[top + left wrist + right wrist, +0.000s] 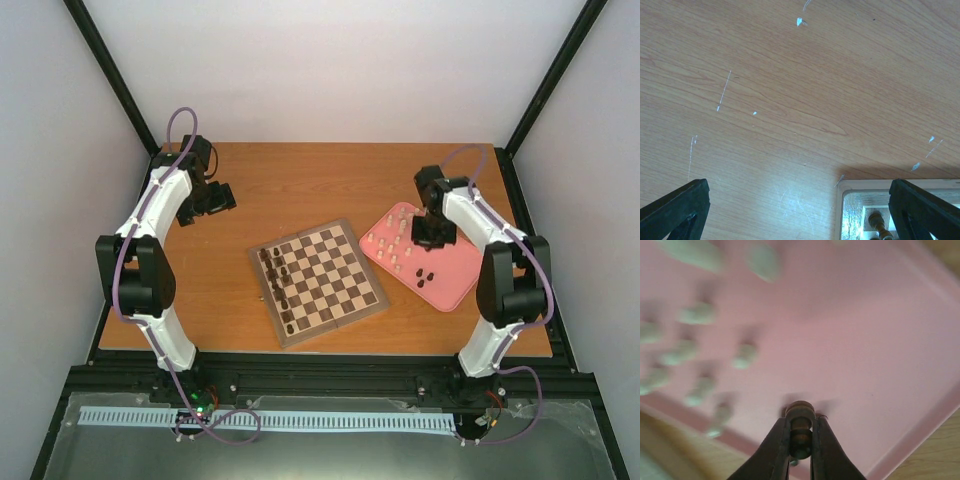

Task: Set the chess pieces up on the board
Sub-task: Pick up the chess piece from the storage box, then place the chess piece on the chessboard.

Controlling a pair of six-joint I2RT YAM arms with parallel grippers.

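I judge the job roughly a third done. On the board, which lies slightly turned in the middle of the surface, dark pieces stand in about two ranks along its left edge; from above I cannot count them or tell whether each is on its proper square. The rest of the board's squares are bare, and no pale piece is on it.

What is left sits to the right, on the pink tray just beside the board: a cluster of cream pieces on its far half and a few dark ones on its near half. All the cream side has yet to go across, plus those last dark ones.

My right hand hangs over the tray, its fingers pinched narrow on one dark piece: small, turned wood, brown, with a rounded knob on top and a ring under it, upright between the pads. The cream pieces beyond it are blurred.

My left hand is wide apart and holds nothing, over bare wood at the far left, well apart from the board.
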